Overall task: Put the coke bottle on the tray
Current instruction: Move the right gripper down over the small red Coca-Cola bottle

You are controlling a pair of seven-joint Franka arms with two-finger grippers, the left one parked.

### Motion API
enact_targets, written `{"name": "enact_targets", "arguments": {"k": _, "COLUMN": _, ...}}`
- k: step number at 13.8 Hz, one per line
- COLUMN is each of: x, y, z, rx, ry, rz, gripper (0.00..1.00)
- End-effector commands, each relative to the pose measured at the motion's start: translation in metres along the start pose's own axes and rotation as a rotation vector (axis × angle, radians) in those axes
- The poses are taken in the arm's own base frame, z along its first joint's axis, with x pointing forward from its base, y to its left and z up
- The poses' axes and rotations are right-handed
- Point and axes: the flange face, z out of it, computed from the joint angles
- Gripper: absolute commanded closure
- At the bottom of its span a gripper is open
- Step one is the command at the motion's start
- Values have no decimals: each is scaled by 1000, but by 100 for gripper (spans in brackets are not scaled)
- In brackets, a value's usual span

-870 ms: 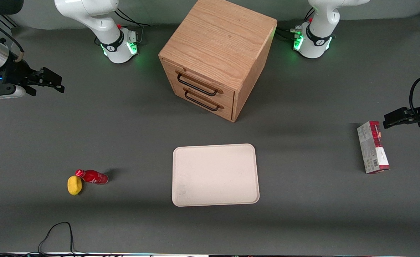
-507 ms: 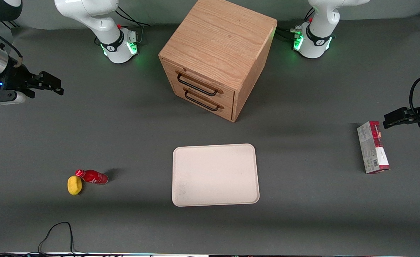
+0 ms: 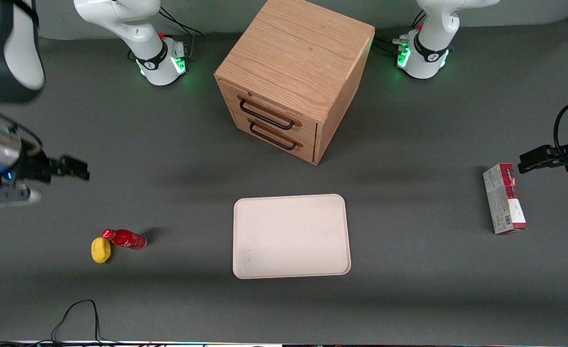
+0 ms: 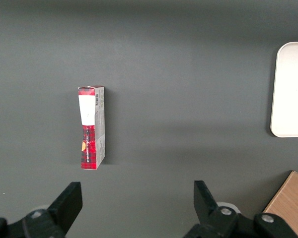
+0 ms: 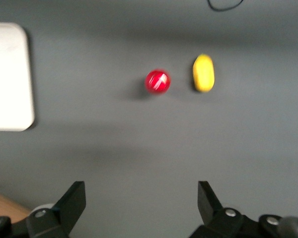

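On the grey table [image 3: 409, 299], toward the working arm's end, the coke bottle [image 3: 124, 238] is standing upright just beside a yellow lemon [image 3: 101, 250], and both are sitting well apart from the tray [image 3: 291, 236]. The front view is showing the bottle's narrow neck and red cap leaning toward the lemon, while the right wrist view is looking straight down on the bottle [image 5: 158, 81], so only its round red top is showing there, with the lemon [image 5: 203, 73] beside it and a corner of the tray [image 5: 10, 79] off to one side. The gripper [image 3: 74, 168] is hanging above the table, farther from the front camera than the bottle and well clear of it. In the right wrist view the gripper [image 5: 141, 203] is showing its fingers [image 5: 72, 201] spread wide, holding nothing. Farther from the front camera than the tray, a wooden cabinet [image 3: 293, 77] is standing, and only the front view is showing it whole.
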Motion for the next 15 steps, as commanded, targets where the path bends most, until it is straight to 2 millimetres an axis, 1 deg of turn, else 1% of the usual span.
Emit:
{"name": "enact_targets", "arguments": {"k": 1, "x": 40, "y": 19, "z": 66, "rx": -21, "ry": 13, "rz": -24, "gripper": 0}}
{"name": "enact_targets", "arguments": {"k": 3, "x": 52, "y": 17, "z": 115, "rx": -26, "ry": 35, "rz": -28, "gripper": 0}}
{"name": "enact_targets", "arguments": {"k": 5, "x": 55, "y": 16, "z": 157, "rx": -6, "ry": 68, "rz": -13, "gripper": 0}}
{"name": "enact_targets", "arguments": {"k": 6, "x": 56, "y": 13, "z": 174, "rx": 13, "ry": 84, "rz": -3, "gripper": 0}}
{"name": "enact_targets", "arguments": {"k": 7, "x": 57, "y": 12, "z": 183, "rx": 14, "ry": 98, "rz": -1, "gripper": 0}}
{"name": "enact_targets", "arguments": {"k": 9, "x": 57, "y": 11, "z": 185, "rx": 15, "ry": 99, "rz": 0, "gripper": 0}}
{"name": "enact_targets", "arguments": {"k": 10, "x": 57, "y": 11, "z": 185, "rx": 15, "ry": 99, "rz": 0, "gripper": 3}}
{"name": "enact_targets", "arguments": {"k": 11, "x": 57, "y": 11, "z": 185, "rx": 16, "ry": 96, "rz": 0, "gripper": 20}}
{"name": "enact_targets", "arguments": {"k": 12, "x": 57, "y": 11, "z": 185, "rx": 16, "ry": 96, "rz": 0, "gripper": 41}}
{"name": "enact_targets", "arguments": {"k": 13, "x": 57, "y": 11, "z": 185, "rx": 16, "ry": 96, "rz": 0, "gripper": 58}}
{"name": "enact_targets", "arguments": {"k": 15, "x": 60, "y": 10, "z": 185, "rx": 15, "ry": 102, "rz": -3, "gripper": 78}}
